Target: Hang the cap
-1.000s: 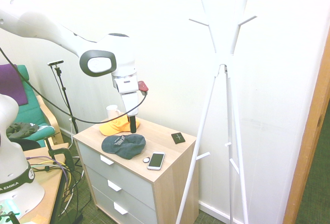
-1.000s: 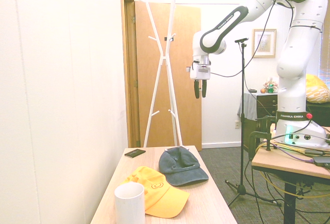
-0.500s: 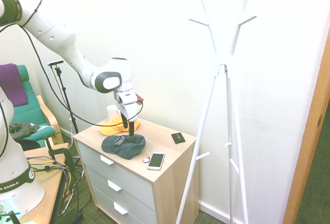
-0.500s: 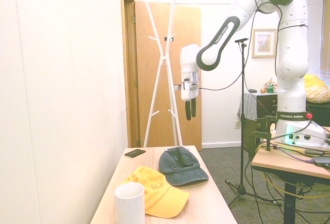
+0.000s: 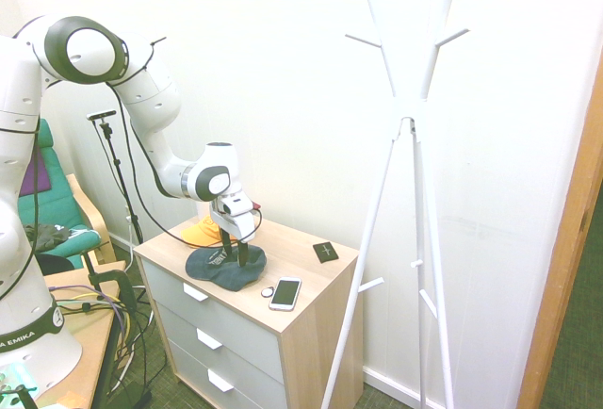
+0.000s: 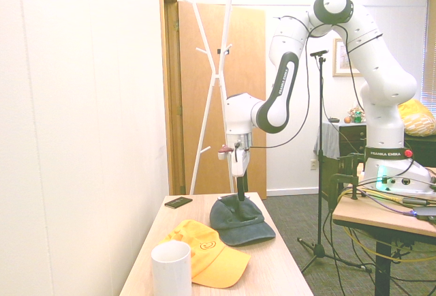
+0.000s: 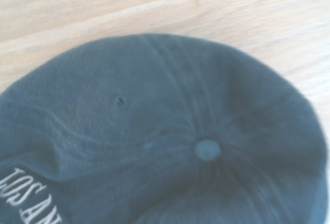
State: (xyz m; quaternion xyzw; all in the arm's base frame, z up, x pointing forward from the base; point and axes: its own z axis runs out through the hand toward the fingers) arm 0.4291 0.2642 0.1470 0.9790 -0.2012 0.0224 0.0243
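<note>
Gripper spread wide, nothing gripped, your fingertips right at the crown of the navy-teal baseball cap. You've got that cap on the wood-topped chest of drawers, beside the yellow-orange cap; white mug, smartphone and dark card share the top. White coat stand near the chest, green armchair across the room.
</note>
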